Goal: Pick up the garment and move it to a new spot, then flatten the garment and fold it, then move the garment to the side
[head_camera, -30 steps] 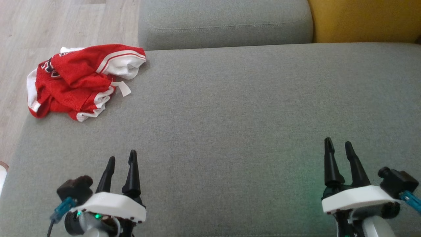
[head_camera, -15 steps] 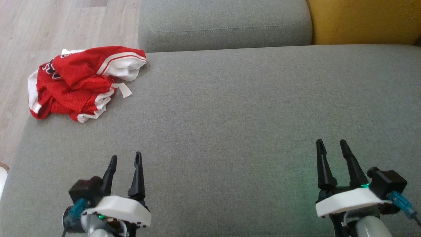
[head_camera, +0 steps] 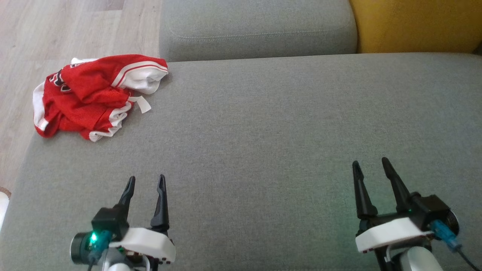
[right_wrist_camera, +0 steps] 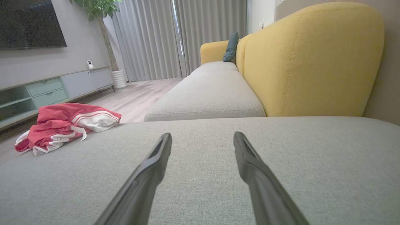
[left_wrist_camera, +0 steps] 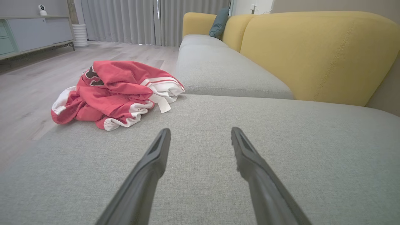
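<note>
**Q:** Which element is largest?
**A:** The grey seat cushion, a broad fabric surface. All positions below are given relative to it.

**Q:** What borders it?
**A:** A second grey cushion meets its far edge. A yellow backrest rises beyond its far right corner, and a wooden floor runs along its left side.

**Q:** Where is the garment?
**A:** The red-and-white garment lies crumpled on the cushion's far left corner, reaching just past the left edge. A white strip trails from it onto the cushion top.

**Q:** And the tools?
**A:** The left gripper is over the cushion's near left part and the right gripper over its near right part — both well apart from the garment. Each has its two dark fingers spread wide, with nothing between them.
</note>
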{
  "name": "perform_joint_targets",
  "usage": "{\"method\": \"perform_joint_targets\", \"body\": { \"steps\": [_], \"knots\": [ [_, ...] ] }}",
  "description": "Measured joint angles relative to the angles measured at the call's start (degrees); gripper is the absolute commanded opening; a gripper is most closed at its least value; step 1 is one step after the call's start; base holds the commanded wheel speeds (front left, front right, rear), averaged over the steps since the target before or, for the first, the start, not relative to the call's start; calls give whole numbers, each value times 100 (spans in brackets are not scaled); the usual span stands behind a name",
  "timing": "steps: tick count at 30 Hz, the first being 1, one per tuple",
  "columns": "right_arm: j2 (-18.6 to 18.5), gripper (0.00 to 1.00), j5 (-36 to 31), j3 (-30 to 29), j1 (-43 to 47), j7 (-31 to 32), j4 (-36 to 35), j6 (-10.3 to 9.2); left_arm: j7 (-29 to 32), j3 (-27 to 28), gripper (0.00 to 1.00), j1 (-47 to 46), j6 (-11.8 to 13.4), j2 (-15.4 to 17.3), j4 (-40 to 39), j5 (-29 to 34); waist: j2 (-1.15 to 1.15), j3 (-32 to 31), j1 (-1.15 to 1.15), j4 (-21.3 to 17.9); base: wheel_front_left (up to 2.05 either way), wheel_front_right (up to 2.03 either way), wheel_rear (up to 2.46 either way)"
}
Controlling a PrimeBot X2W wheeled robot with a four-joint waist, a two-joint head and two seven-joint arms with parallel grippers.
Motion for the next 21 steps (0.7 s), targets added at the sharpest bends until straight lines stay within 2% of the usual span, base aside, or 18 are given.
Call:
{"method": "perform_joint_targets", "body": {
  "steps": [6,21],
  "knots": [
    [-1,100,-379,56,-1,-116,-15,1,-71,-49,100,3,63,7,56,307,0,-3,0,2,0,0,0],
    [-1,100,-381,57,-1,-116,-14,1,-73,-45,100,3,68,13,115,305,0,3,0,13,0,0,0]
  ]
}}
